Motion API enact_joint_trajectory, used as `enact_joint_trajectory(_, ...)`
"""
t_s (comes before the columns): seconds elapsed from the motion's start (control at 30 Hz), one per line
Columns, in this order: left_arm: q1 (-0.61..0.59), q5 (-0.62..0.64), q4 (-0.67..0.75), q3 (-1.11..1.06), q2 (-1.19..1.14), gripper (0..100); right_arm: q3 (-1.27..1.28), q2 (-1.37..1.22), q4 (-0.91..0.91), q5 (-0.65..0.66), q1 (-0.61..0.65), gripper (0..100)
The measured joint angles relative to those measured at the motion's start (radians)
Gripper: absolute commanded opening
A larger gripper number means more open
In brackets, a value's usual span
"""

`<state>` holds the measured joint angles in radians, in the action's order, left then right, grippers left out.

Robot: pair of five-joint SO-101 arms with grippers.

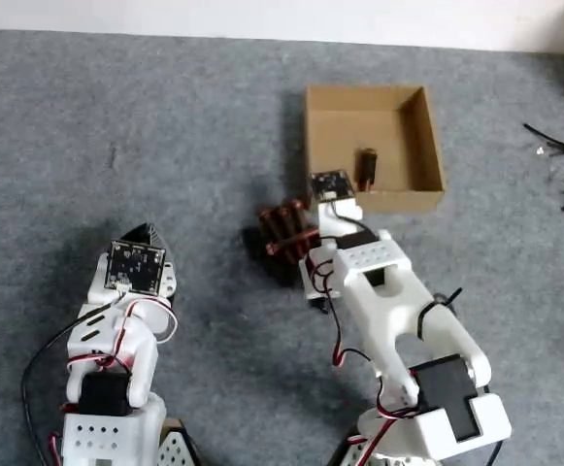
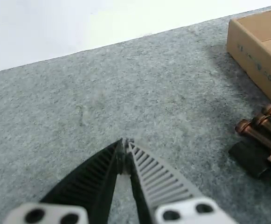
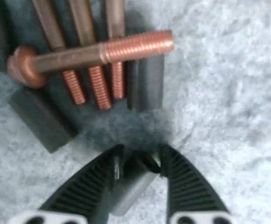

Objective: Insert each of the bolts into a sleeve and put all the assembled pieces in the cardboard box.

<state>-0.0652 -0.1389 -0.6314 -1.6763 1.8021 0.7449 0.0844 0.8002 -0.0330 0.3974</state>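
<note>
**A:** Where does the right end effector [image 3: 140, 158] stand?

**B:** Down at the edge of the pile [image 1: 283, 233], part open around a grey sleeve [image 3: 128, 189] that seems to lie low against the surface [image 1: 165, 126]. The approach looks skewed, because the sleeve runs at an angle between the fingers.

**A:** So what makes this step go well?

**B:** I'd lift it straight up, clear of the heap, then turn it so an open end faces the other arm. The crosswise bolt [image 3: 93, 53] rests on three more bolts [image 3: 98, 88] just beyond the fingertips (easy to knock), so no sideways drag.

**A:** And the left end effector [image 2: 126, 149]?

**B:** Clenched on nothing, over bare surface well to the side of the pile. It would need to open and take a bolt by the shank near the head, leaving the thread free.

**A:** The cardboard box [image 1: 374, 199]?

**B:** Just behind the pile, with one assembled piece [image 1: 366, 168] lying inside. Most of the work lies ahead, I judge.
</note>
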Motion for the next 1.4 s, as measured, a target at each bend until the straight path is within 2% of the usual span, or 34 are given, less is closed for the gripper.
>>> enact_joint_trajectory(0.43,0.0,0.0,0.0,0.0,0.0,3,0.0,0.0,0.0,0.0,0.0,7.9)
enact_joint_trajectory(0.57,0.0,0.0,0.0,0.0,0.0,3,0.0,0.0,0.0,0.0,0.0,0.2)
enact_joint_trajectory(1.03,0.0,0.0,0.0,0.0,0.0,3,0.0,0.0,0.0,0.0,-0.002,0.5)
enact_joint_trajectory(1.4,0.0,0.0,0.0,0.0,0.0,3,-0.071,-0.006,0.008,0.041,-0.163,0.5)
